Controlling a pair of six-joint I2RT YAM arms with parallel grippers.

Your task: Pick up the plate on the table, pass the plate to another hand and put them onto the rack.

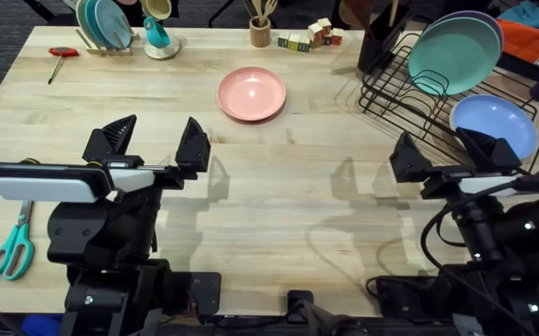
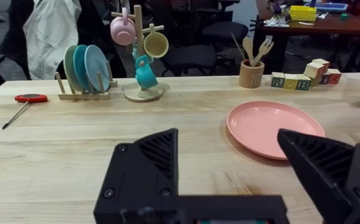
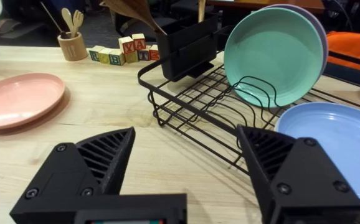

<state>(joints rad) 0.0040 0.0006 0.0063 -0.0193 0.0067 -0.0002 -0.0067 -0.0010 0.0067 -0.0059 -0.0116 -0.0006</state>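
The pink plate [image 1: 251, 94] [image 2: 274, 129] [image 3: 19, 99] lies flat on the light wood table [image 1: 279, 196], toward the far middle. The black wire rack [image 1: 409, 89] [image 3: 198, 102] stands at the far right; a teal-green plate [image 1: 454, 56] [image 3: 274, 56] stands upright in it and a light blue plate [image 1: 495, 126] [image 3: 339, 146] leans lower down. My left gripper [image 1: 156, 140] [image 2: 242, 168] hovers open, nearer than the pink plate and to its left. My right gripper [image 1: 442, 149] [image 3: 186, 168] is open too, just in front of the rack. Neither holds anything.
A wooden stand with teal plates [image 1: 103, 26], a mug tree [image 1: 159, 33], a utensil cup [image 1: 261, 28] and letter blocks [image 1: 311, 37] line the far edge. A red-handled screwdriver [image 1: 60, 56] lies far left, teal scissors [image 1: 10, 245] near left.
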